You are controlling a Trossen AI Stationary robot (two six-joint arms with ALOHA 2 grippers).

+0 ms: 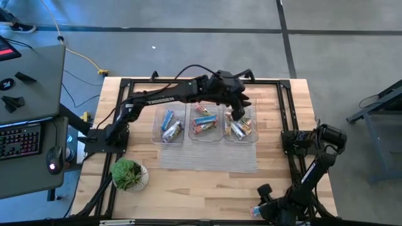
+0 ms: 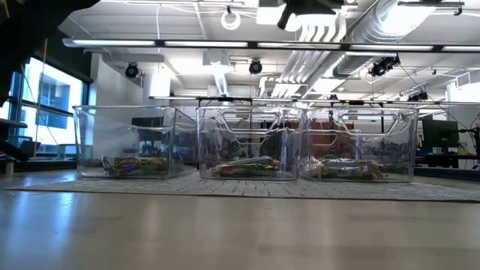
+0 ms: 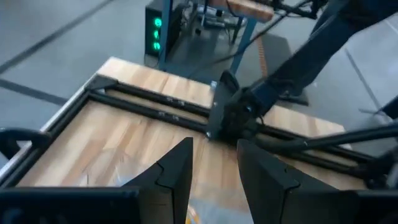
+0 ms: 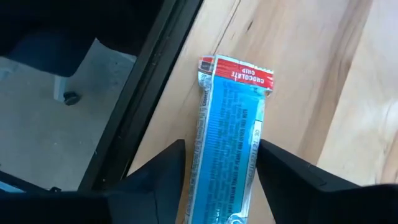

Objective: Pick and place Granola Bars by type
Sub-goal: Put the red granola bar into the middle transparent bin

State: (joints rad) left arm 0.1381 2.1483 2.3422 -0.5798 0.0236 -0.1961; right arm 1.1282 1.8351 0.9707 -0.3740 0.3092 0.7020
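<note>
Right tool (image 4: 217,171) sits open, straddling a blue granola bar (image 4: 229,137) at the surface's near right corner: close squarely across its width; left tool (image 1: 236,114), parted and empty, hangs above the right tray (image 1: 241,139).

The left arm reaches across with its left gripper (image 1: 237,114) fingers parted, while the right gripper (image 4: 217,168), folded low, stands open too.

Grey floor (image 1: 188,16), desk with keyboard (image 1: 19,139), ceiling ducts (image 2: 375,22) and bright windows (image 2: 52,105).
</note>
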